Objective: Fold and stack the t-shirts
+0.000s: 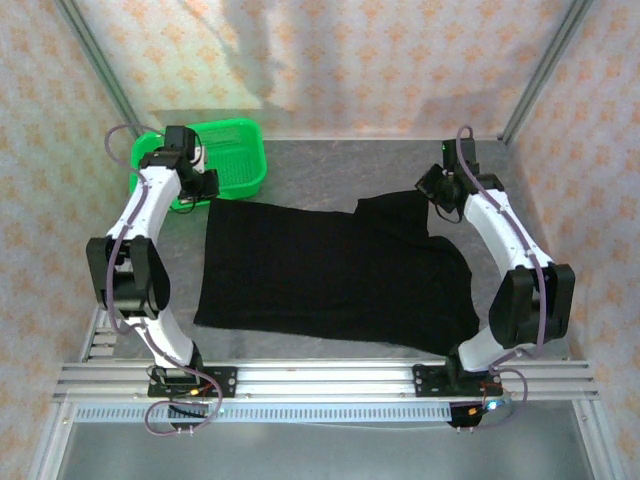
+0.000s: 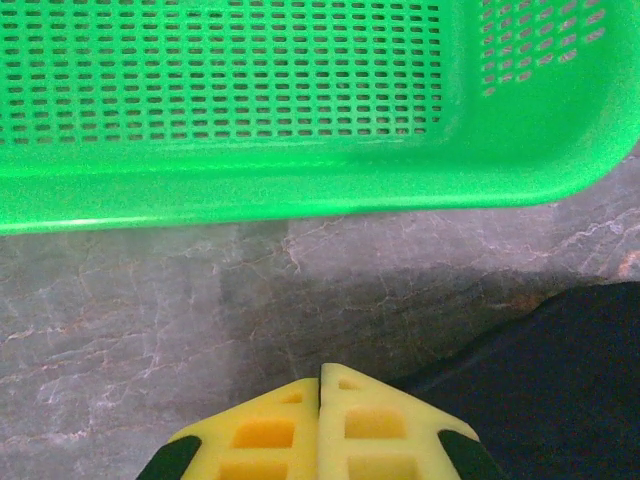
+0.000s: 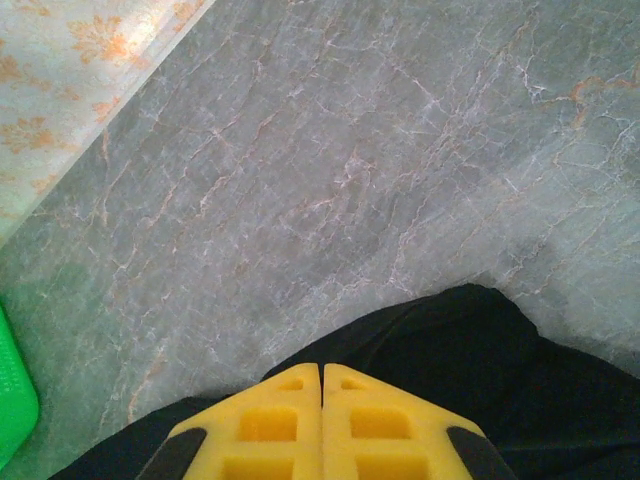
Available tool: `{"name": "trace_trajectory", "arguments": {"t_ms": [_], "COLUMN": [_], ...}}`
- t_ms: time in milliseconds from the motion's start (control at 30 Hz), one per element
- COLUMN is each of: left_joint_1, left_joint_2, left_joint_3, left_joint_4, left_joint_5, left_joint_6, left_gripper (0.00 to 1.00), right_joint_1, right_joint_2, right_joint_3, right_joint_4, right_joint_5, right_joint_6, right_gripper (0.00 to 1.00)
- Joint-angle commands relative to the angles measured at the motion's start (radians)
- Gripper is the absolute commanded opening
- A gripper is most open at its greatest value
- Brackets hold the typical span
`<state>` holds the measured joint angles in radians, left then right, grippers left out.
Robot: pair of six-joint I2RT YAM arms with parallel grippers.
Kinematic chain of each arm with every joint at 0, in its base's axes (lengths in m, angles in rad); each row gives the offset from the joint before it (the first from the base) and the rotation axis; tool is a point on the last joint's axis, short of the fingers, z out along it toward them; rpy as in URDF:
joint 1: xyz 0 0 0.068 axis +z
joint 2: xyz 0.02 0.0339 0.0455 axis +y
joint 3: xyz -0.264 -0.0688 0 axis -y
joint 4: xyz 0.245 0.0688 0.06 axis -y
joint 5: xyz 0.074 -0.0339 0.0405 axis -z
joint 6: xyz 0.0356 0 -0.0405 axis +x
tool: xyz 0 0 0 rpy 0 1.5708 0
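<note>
While its jaws are pressed together on nothing, my left gripper [image 2: 320, 374] hangs over bare worktop [image 2: 150, 300]. The green mesh basket [image 2: 300, 190] is just beyond it at the far left, and a corner of the black t-shirt [image 1: 330, 275] lies beside it. My right gripper [image 3: 322, 372] holds the shirt's far right edge. The shirt lies spread mid-worktop.

Overhead looks down; close wrist views share the t-shirt [image 2: 560, 390] edge

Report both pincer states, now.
Left pincer: closed, gripping nothing visible.
Right pincer: closed, gripping the black t-shirt.
</note>
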<state>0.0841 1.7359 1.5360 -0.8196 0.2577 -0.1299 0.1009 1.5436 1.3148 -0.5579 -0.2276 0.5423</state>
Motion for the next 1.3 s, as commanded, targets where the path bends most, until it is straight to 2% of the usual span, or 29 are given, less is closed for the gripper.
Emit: {"name": "trace_trajectory", "arguments": {"t_ms": [0,600,900,967,1033,1133,1267], "left_joint_1": [0.012,0.031,0.032,0.027,0.012,-0.02,-0.037], "left_joint_2": [-0.067,-0.138,-0.074,-0.026,0.016,0.074,0.138], "left_joint_3": [-0.016,-0.073,-0.081,-0.065,-0.055,-0.051,-0.088], "left_joint_4": [-0.01,-0.007,0.041,0.036,0.04,0.055,0.121], "left_joint_5": [0.0,0.013,0.058,0.052,0.031,-0.013,-0.031], "left_joint_6": [0.003,0.018,-0.019,-0.03,-0.026,-0.019,-0.054], "left_gripper": [0.0,0.0,0.0,0.22,0.32,0.35,0.35], "right_joint_1": [-0.008,-0.021,-0.021,-0.021,-0.021,-0.021,-0.021], "right_joint_2": [-0.039,-0.02,0.014,0.014,0.008,-0.002,-0.014], "right_joint_3": [0.029,0.153,0.17,0.149,0.127,0.111,0.097], "right_joint_4": [-0.029,0.015,0.018,0.024,0.036,0.038,0.033], "right_joint_5": [0.023,-0.024,-0.047,-0.048,-0.049,-0.046,-0.038], "right_joint_6": [-0.034,-0.114,-0.121,-0.111,-0.103,-0.1,-0.099], "right_gripper": [0.0,0.0,0.0,0.0,0.0,0.0,0.0]}}
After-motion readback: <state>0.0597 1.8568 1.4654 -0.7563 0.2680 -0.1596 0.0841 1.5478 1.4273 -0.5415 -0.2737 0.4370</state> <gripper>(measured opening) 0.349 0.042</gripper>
